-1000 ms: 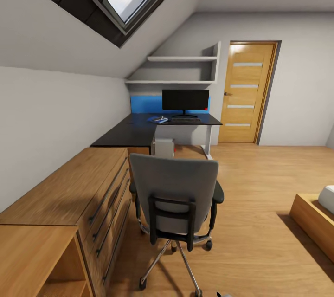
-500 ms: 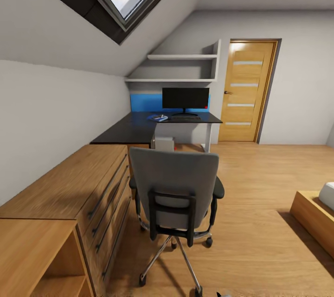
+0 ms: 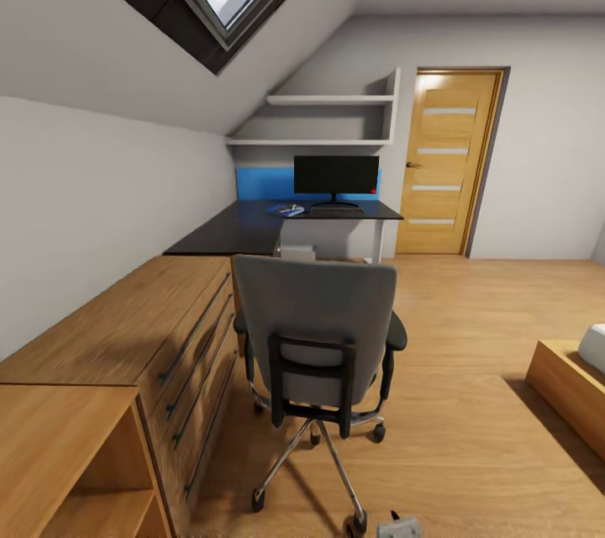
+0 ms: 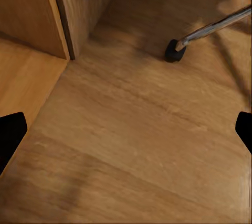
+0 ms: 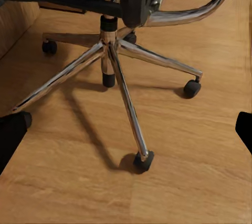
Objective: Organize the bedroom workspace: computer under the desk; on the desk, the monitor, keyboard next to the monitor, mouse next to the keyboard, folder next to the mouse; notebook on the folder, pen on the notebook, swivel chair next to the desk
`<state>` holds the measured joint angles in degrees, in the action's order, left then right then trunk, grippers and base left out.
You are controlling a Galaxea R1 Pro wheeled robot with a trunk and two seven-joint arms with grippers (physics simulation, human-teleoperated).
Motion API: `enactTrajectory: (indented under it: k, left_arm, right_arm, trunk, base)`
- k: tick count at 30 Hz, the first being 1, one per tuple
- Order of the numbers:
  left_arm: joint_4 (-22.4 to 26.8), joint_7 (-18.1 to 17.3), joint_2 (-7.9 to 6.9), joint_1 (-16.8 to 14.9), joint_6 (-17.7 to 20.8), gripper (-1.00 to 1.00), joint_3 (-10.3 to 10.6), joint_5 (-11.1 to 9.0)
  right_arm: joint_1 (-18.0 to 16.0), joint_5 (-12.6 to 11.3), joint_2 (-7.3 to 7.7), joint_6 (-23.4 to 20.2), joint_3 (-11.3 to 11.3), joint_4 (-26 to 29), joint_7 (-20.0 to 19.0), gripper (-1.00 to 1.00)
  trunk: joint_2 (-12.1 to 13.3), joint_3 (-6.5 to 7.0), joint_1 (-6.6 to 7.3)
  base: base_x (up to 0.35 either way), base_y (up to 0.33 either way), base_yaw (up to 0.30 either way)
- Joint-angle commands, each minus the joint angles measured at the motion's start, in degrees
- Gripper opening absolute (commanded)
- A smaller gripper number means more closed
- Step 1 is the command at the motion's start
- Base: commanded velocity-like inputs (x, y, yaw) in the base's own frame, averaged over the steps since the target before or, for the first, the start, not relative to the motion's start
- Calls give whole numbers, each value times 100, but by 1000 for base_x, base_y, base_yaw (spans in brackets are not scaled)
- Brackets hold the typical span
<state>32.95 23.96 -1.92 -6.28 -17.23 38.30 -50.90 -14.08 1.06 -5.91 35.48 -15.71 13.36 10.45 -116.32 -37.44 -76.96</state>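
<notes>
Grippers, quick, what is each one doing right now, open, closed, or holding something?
Left gripper: open, holding nothing, over bare wooden floor.
Right gripper: open, holding nothing, facing the swivel chair base.

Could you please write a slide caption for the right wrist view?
Right gripper open above the wood floor, facing the swivel chair's chrome five-star base.

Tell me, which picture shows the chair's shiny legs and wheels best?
The right wrist view: the swivel chair shows its chrome base and several castors close up. The head view shows the whole chair from behind. The left wrist view catches one leg and castor.
</notes>
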Motion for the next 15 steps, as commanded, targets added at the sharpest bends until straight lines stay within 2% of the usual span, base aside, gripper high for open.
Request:
enactTrajectory:
  k: [1,2,3,5,6,8,9,11,12,15]
  left_arm:
    - [475,896,142,-619,375,100,17,-26]
    - [498,955,159,-733,486,100,15,-26]
    - [524,1036,189,-981,748,100,14,-27]
    - [535,1089,207,-1241,1038,100,12,-30]
    - [541,1122,218,-1497,1323,100,9,-33]
    - [539,1143,224,-1745,1566,100,1,-40]
    - [534,1157,228,-1986,1759,100,-5,-47]
    - [509,1166,233,-2221,1900,100,-9,-52]
    - [453,1171,244,-2442,1994,100,-11,-57]
    - [305,1174,337,-2831,2098,100,-14,-62]
  right_arm:
    - [-308,-844,-4,-516,-2,317,61,100]
    - [-408,-1007,-2,-666,0,338,60,100]
    - [-641,-1363,7,-1029,5,362,53,100]
    - [-897,-1741,22,-1446,9,375,42,100]
    - [-1150,-2104,40,-1859,11,383,34,100]
    - [-1381,-2416,63,-2210,12,387,25,100]
    - [-1572,-2666,82,-2465,13,390,20,100]
    - [-1721,-2836,93,-2638,12,393,16,100]
    - [-1832,-2944,93,-2755,10,397,14,100]
    - [-1991,-3066,83,-2944,3,416,10,100]
  trunk:
    - [-44,-25,-22]
    - [-85,-43,-44]
    - [-125,-61,-66]
    - [-205,-97,-110]
    - [-245,-115,-132]
    - [-325,-151,-176]
    - [-365,-169,-198]
    - [-446,-205,-241]
    - [-486,-223,-263]
    - [-606,-276,-329]
  base:
    - [0,0,0]
    - [0,0,0]
    - [0,0,0]
    - [0,0,0]
    - [0,0,0]
    - [0,0,0]
    - [0,0,0]
    - [0,0,0]
    - [0,0,0]
    - [0,0,0]
